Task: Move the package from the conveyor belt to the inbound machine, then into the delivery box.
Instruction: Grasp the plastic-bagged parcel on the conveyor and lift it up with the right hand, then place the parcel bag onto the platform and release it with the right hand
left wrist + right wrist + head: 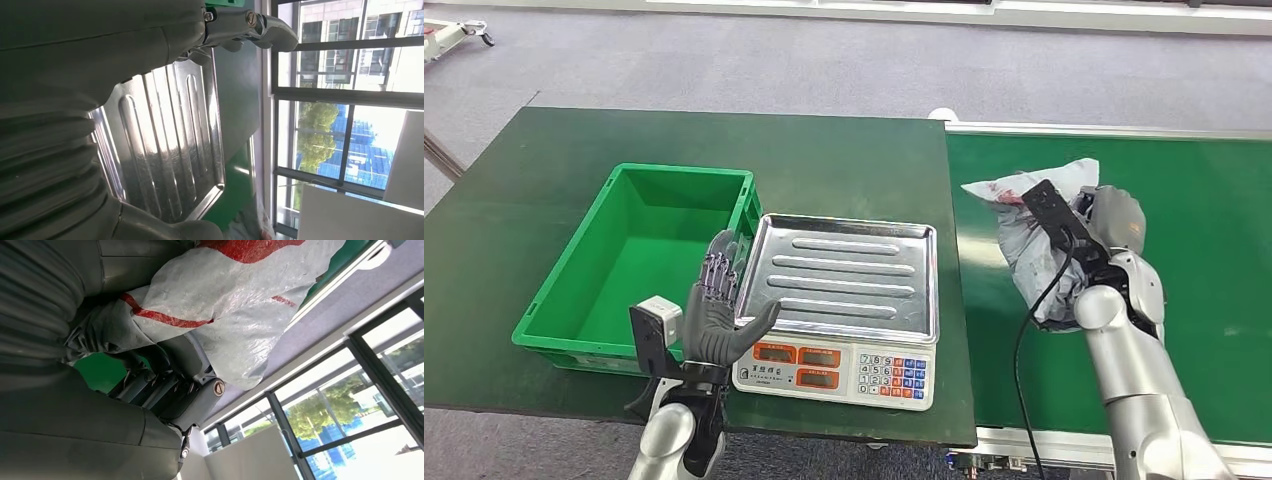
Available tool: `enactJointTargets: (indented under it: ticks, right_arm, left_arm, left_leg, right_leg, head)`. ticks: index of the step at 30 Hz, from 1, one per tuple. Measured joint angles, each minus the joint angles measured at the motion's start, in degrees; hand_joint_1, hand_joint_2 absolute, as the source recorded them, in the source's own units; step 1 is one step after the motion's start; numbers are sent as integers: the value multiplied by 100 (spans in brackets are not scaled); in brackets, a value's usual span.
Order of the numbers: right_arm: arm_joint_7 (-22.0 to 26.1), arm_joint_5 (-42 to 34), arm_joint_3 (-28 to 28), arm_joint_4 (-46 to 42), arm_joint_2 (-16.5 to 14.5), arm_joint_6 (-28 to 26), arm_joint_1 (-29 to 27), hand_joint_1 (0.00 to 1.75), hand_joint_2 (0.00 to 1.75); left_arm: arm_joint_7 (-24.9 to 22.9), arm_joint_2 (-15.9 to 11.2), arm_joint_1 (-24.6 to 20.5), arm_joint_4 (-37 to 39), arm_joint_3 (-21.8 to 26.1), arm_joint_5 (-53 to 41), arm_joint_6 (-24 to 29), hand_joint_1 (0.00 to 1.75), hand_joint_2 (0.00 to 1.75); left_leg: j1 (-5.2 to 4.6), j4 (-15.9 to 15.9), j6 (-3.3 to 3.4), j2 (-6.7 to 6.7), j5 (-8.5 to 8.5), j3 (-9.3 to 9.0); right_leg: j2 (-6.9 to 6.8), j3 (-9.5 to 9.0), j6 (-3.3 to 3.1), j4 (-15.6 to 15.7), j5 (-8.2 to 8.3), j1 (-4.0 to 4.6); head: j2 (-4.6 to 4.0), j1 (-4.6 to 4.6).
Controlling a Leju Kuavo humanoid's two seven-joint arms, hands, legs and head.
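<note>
Right up close in the wrist view, the right hand (165, 385) has its grey thumb and dark fingers wrapped into the crumpled white plastic package with red markings (235, 315), much of which is cut off by the picture's edge and hidden under the hand. From the head view, that package (1034, 235) sits on the green conveyor belt (1204, 200), clutched by the right hand. Meanwhile the left hand (719, 310) hangs free with fingers spread between the ribbed steel weighing tray (849, 275) and the green plastic crate (639, 250).

Crinkled glossy plastic package (1036, 225); shiny ribbed metal pan (844, 275)
</note>
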State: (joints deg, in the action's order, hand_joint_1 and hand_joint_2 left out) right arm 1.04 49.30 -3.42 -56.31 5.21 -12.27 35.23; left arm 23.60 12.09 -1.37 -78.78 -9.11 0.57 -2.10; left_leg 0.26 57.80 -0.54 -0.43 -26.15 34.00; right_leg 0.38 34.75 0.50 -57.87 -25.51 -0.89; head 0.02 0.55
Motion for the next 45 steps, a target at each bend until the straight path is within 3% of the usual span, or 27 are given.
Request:
enactJointTargets:
  ticks: [10, 20, 28, 45]
  right_arm:
    - [310, -67, -434, -24, -93, 275, 43, 175, 175]
    - [357, -177, -2227, -389, -819, 508, -114, 175, 175]
    - [388, -286, -3135, -420, -1253, 498, -84, 175, 175]
    - [328, -454, -3438, -505, -1368, 703, -31, 175, 175]
  left_arm:
    - [49, 0, 31, -26, 73, 3, 21, 0, 175]
    - [104, 37, 28, -7, 122, 9, 20, 0, 175]
    - [164, 75, 20, -4, 188, -5, 14, 0, 175]
    - [175, 92, -177, 134, 266, -54, -74, 0, 175]
  left_leg:
    - [1, 0, 0, -2, 0, 4]
    - [10, -5, -10, 7, 3, 7]
    - [11, -5, -15, 14, 1, 4]
    - [9, -2, -15, 8, 2, 6]
  right_leg:
    - [0, 1, 0, 0, 0, 1]
    - [12, 14, -7, -5, -4, 12]
    - [28, 21, -9, -5, -4, 12]
    - [17, 17, -9, -5, -4, 9]
  head:
    - [0, -1]
    - [0, -1]
    - [0, 1]
    - [0, 0]
